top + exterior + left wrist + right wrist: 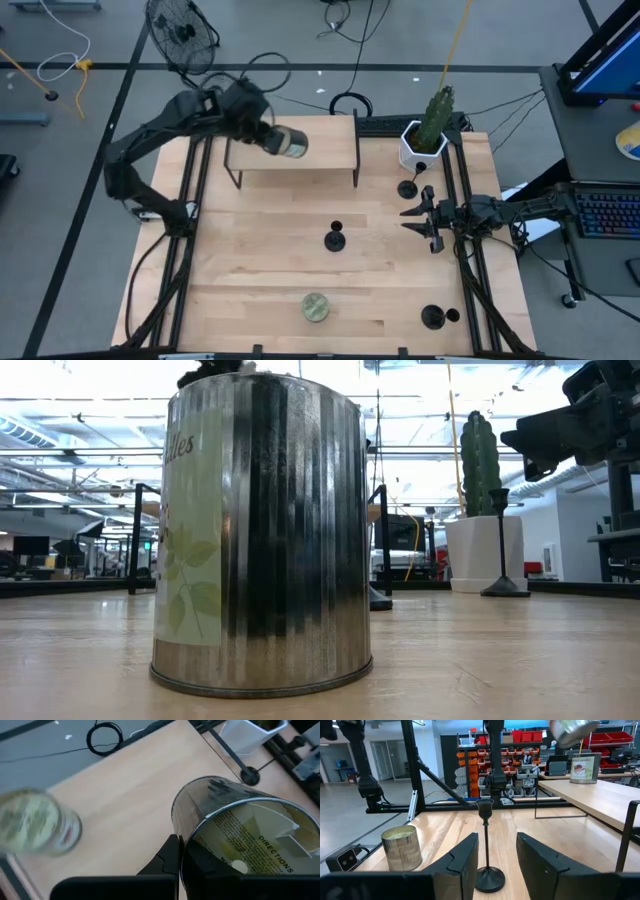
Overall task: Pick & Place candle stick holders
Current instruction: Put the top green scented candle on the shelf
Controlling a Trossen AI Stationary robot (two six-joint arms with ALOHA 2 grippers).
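Gripping: left hand [285, 142] clamps a candle jar [293, 143] above the shelf [300, 158]
Right hand [415, 216]: open, fingers facing the middle candle stick holder [335, 239] on the bench [250, 260]

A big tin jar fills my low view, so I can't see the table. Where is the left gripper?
Observer: The left gripper is shut on a second jar, holding it above the black-framed shelf.
Operator: And the right one?
Observer: The right gripper is open and points at the middle candle stick holder, not touching it.
Operator: How many holders are there in total?
Observer: Three: the middle one, a holder by the cactus pot, and a third holder near the table's right edge, away from the shelf.
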